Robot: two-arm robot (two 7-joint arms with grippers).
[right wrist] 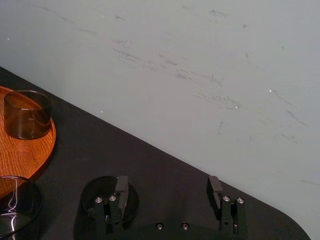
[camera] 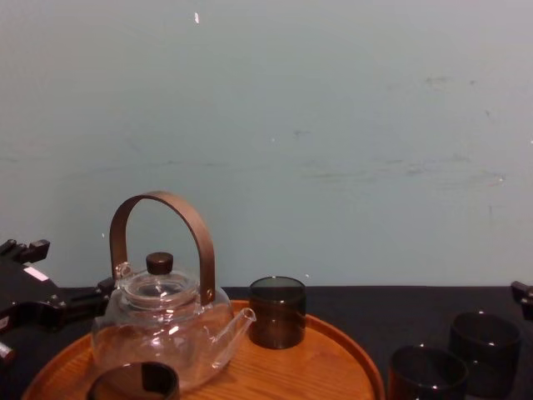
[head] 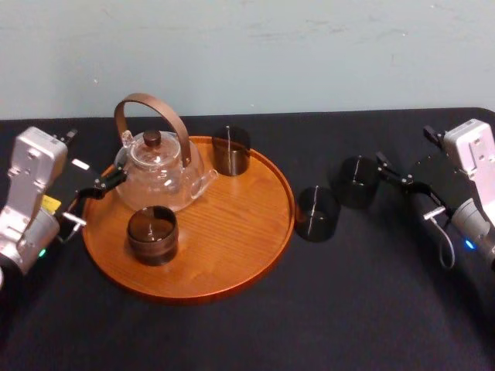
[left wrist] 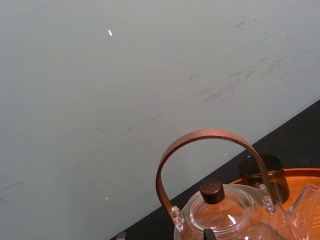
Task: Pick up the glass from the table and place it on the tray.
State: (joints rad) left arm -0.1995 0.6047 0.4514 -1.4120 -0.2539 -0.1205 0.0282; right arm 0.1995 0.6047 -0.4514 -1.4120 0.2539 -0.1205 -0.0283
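Two dark smoked glasses stand on the black table (head: 348, 309), to the right of the round wooden tray (head: 232, 232). One glass (head: 317, 214) is close to the tray's rim. The other glass (head: 355, 182) is farther right, and my right gripper (head: 406, 189) sits open just beyond it. In the right wrist view that glass (right wrist: 90, 192) stands at one fingertip, outside the wide gap of the right gripper (right wrist: 168, 187). My left gripper (head: 89, 202) rests open at the tray's left edge, beside the teapot.
On the tray are a glass teapot (head: 158, 166) with a brown arched handle and two more dark glasses, one at the back (head: 230, 151) and one at the front (head: 152, 234). A pale wall stands behind the table.
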